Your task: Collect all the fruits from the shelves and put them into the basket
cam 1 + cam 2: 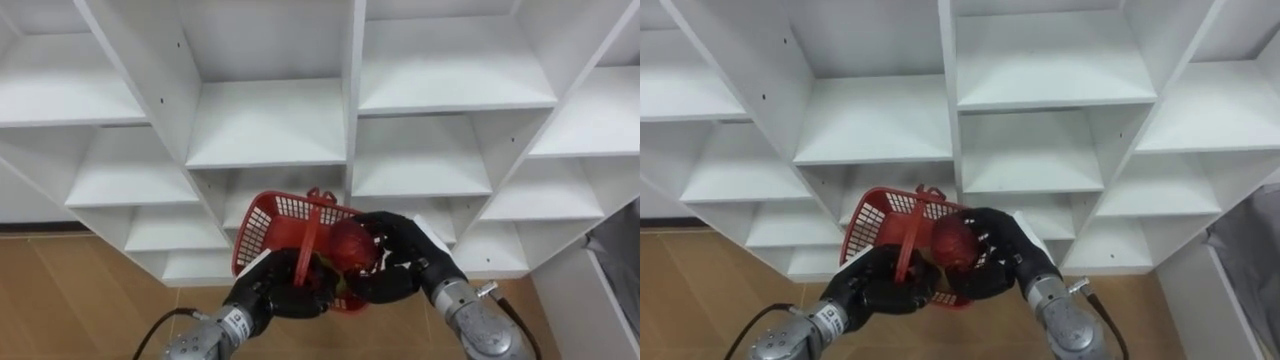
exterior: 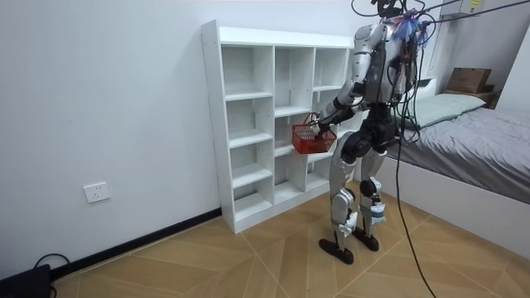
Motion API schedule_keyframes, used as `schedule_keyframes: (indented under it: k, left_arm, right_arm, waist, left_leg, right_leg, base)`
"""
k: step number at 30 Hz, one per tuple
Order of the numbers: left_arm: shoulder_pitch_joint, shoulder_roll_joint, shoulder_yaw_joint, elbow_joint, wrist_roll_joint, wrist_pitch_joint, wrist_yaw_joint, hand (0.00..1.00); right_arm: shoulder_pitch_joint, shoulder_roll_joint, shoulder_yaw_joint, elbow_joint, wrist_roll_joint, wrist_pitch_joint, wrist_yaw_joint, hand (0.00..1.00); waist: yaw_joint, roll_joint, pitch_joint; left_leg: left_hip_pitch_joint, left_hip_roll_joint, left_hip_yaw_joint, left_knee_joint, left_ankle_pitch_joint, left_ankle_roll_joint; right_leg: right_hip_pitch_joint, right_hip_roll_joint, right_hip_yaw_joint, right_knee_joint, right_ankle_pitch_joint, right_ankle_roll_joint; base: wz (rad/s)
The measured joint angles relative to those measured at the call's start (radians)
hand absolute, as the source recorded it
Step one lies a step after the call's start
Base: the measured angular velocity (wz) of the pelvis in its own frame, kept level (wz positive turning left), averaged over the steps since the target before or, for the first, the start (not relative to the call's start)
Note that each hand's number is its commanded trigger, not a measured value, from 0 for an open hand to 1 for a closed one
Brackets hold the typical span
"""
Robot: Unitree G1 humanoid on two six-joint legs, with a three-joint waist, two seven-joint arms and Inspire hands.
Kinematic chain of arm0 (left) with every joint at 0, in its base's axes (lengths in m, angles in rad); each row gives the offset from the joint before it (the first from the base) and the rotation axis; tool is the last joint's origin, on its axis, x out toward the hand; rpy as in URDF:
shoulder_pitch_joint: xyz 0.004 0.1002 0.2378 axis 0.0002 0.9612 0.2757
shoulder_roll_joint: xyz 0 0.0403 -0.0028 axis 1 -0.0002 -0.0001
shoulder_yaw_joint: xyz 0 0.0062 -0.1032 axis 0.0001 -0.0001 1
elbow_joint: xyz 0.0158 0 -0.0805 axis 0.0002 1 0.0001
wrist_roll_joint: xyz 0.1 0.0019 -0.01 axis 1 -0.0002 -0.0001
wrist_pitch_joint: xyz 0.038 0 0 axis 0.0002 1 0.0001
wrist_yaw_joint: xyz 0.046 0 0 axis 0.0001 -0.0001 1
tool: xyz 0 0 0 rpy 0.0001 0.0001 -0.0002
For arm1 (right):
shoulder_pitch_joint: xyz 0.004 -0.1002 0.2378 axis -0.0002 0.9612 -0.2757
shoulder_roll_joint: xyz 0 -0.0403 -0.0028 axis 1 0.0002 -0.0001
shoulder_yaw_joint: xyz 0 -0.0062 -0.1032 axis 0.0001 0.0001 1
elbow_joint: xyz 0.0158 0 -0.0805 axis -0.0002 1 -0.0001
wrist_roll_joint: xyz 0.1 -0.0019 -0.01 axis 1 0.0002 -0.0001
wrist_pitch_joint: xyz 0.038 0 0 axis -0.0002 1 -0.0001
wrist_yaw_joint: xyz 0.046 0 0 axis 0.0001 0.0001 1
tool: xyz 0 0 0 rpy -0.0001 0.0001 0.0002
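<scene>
R hand (image 1: 405, 262) fingers curled round red fruit (image 1: 350, 243), over basket (image 1: 272, 222); L hand (image 1: 272, 292) clenched on handle (image 1: 309, 238).

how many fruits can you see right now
2: a round red fruit gripped in the right hand over the red plastic mesh basket, which the left hand holds, and a yellow-green one partly showing in the basket. More may be hidden inside.

The two head cams sit side by side, looking steeply down at the white shelf unit (image 1: 270, 120) from close up, with its compartments fanning out and the wood floor (image 1: 60, 300) along the bottom edge. The room cam stands a few metres off, facing the wall (image 2: 99, 99), and catches the whole robot side-on. All three share the shelf unit and the red basket (image 1: 285, 212).
</scene>
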Motion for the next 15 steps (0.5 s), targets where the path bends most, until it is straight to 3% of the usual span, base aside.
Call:
schedule_keyframes:
  k: [1,6,15]
  left_arm:
    - [0.000,0.000,0.000,0.000,0.000,0.000,0.000,1.00]
    - [0.000,0.002,0.001,0.000,0.001,0.000,-0.004,1.00]
    - [-0.014,0.000,0.000,0.000,0.001,0.002,-0.042,1.00]
  right_arm:
    - [-0.002,0.000,0.000,0.003,0.000,0.000,0.000,0.00]
    - [-0.021,0.001,0.000,0.023,-0.002,0.000,0.002,0.00]
    - [-0.024,0.001,0.000,0.041,-0.013,0.000,0.010,0.00]
  waist:
    - [0.000,-0.001,0.0006]
    - [0.000,-0.013,0.0067]
    - [0.001,-0.015,0.0060]
  left_leg:
    - [0.000,0.000,0.000,0.000,0.000,0.000]
    - [-0.001,0.000,0.000,0.001,0.000,0.000]
    - [-0.005,0.001,0.000,0.016,0.000,0.000]
  right_leg:
    - [0.000,0.000,0.000,0.000,-0.001,0.000]
    - [-0.002,0.000,0.002,0.000,-0.003,0.000]
    - [0.002,0.000,0.002,0.000,-0.003,0.000]
  base:
    - [0.00]
    - [0.00]
    - [0.00]
